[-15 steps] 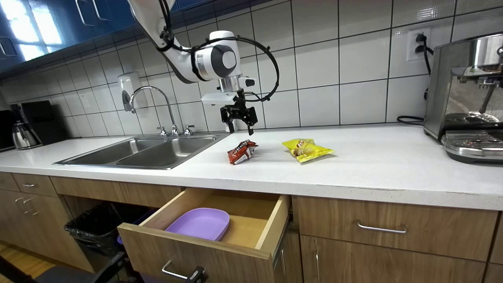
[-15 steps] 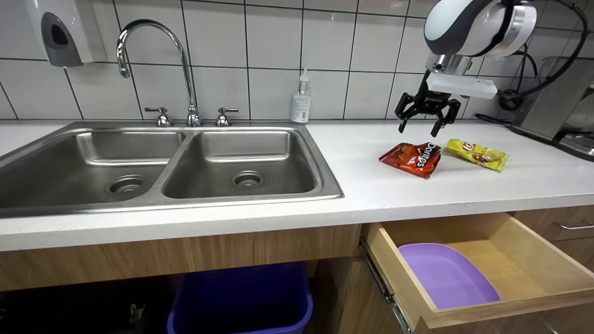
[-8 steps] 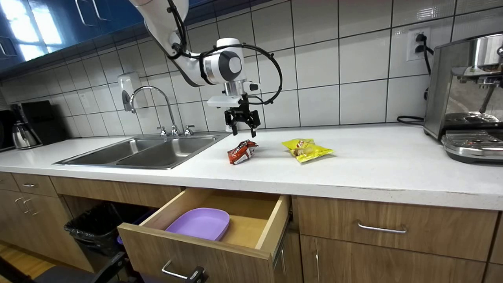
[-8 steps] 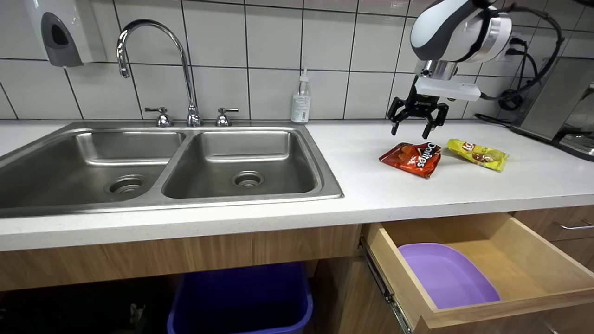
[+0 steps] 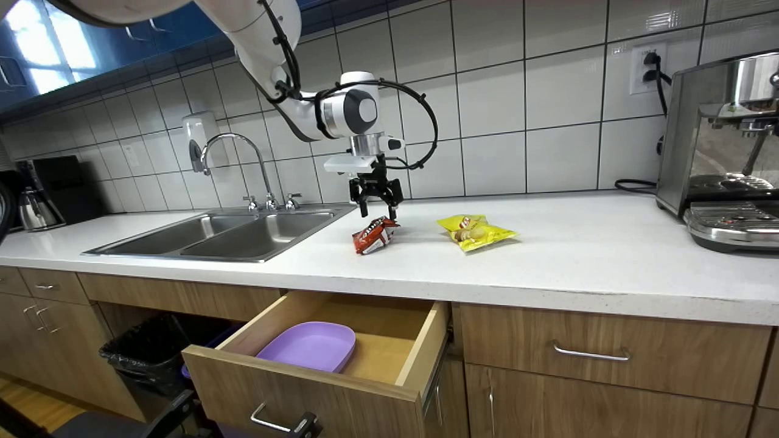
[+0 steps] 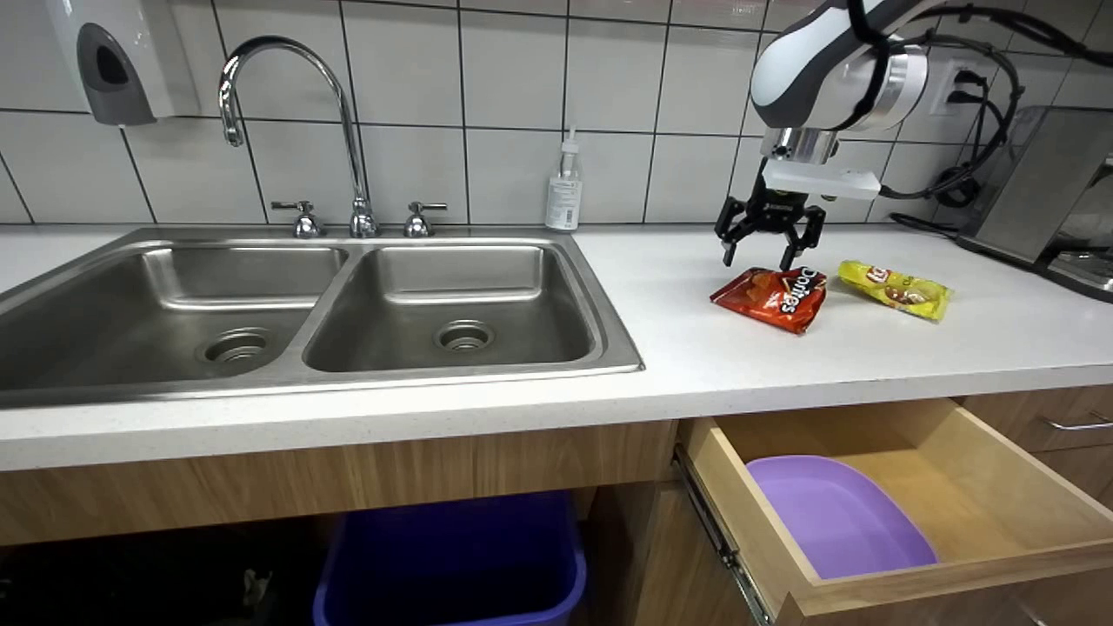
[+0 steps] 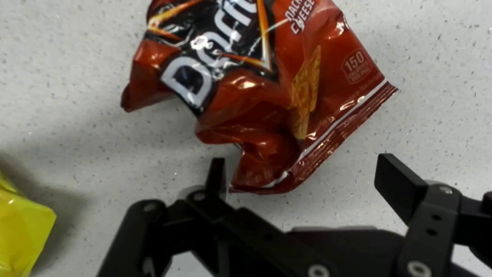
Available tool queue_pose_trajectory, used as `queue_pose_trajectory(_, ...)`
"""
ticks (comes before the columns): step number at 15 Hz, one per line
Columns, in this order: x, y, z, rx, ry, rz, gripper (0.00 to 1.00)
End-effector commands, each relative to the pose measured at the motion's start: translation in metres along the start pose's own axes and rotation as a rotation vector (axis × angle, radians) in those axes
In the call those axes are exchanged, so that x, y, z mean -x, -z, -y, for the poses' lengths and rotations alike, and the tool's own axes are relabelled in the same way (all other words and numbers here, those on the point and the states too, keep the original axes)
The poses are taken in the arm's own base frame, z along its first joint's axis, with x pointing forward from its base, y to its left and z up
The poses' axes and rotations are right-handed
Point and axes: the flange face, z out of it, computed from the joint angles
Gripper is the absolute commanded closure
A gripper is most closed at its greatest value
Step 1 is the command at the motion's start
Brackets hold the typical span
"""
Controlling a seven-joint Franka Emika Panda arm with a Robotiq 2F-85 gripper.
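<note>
Pointing downward, the gripper [image 6: 757,261] is held over the white countertop [image 6: 678,330] with its fingers [image 7: 401,184] spread wide. Just below them, the crumpled red Doritos bag [image 7: 257,92] is laid on the countertop — whether it is touched cannot be told. In the wrist view, one corner of the bag is framed between the fingers. A yellow bag [image 5: 476,232] is placed near the red one, on the side away from the sink [image 6: 465,274]. Below, a purple dish [image 6: 839,522] is held in the pulled-out drawer [image 6: 1000,513].
</note>
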Motion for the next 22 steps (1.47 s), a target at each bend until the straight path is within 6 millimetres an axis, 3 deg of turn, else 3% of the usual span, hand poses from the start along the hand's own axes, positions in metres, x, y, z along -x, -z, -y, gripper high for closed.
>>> queue_pose_trajectory(1, -0.001, -0.003, 0.004, 0.002, 0.024, 0.032, 0.0)
queue_pose_trajectory(13, 0.034, -0.012, -0.003, 0.012, 0.023, 0.068, 0.0)
queue_pose_trajectory(22, 0.079, -0.005, -0.007, 0.017, 0.027, 0.097, 0.0)
